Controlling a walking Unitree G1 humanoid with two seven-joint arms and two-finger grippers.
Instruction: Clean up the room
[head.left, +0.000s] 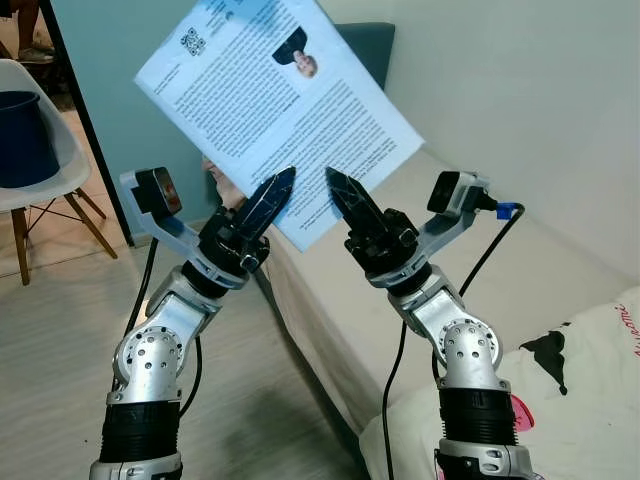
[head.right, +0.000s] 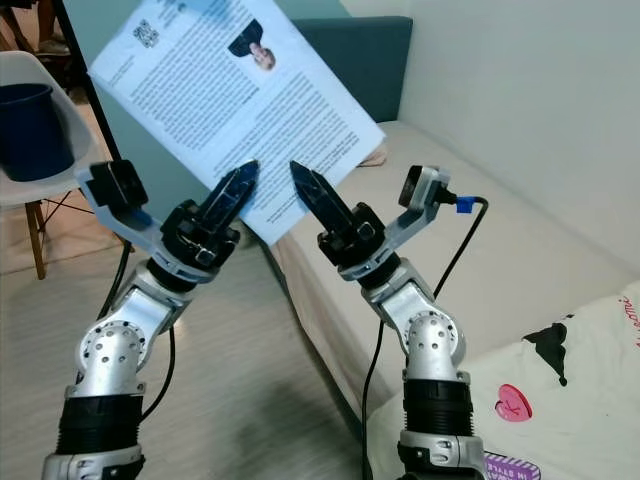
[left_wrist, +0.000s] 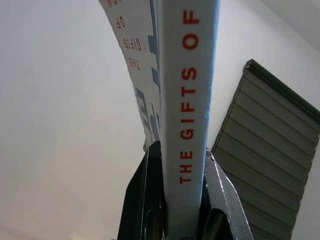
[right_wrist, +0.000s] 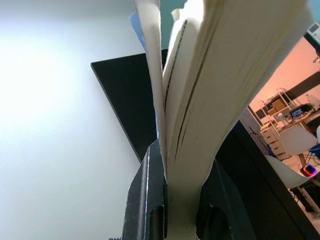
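Both arms are holding a pale blue paperback book (head.left: 275, 110) w/ printed back cover up in the air, above the edge of the beige mattress bed (head.left: 520, 260). The left gripper (head.left: 268, 200) is clamping on the spine side; wrist view is showing red spine lettering squeezed btwn its fingers. The right gripper (head.left: 345, 200) is clamping the page edge, pages fanning a bit. The book's long axis is tilting up and away to the robot's left, lower edge resting at both grippers, roughly equal reach. Open room: bed surface to the right, wood floor (head.left: 70, 330) to the left; white chair (head.left: 50, 170) carrying a dark blue bucket (head.left: 22, 135) is standing well apart.
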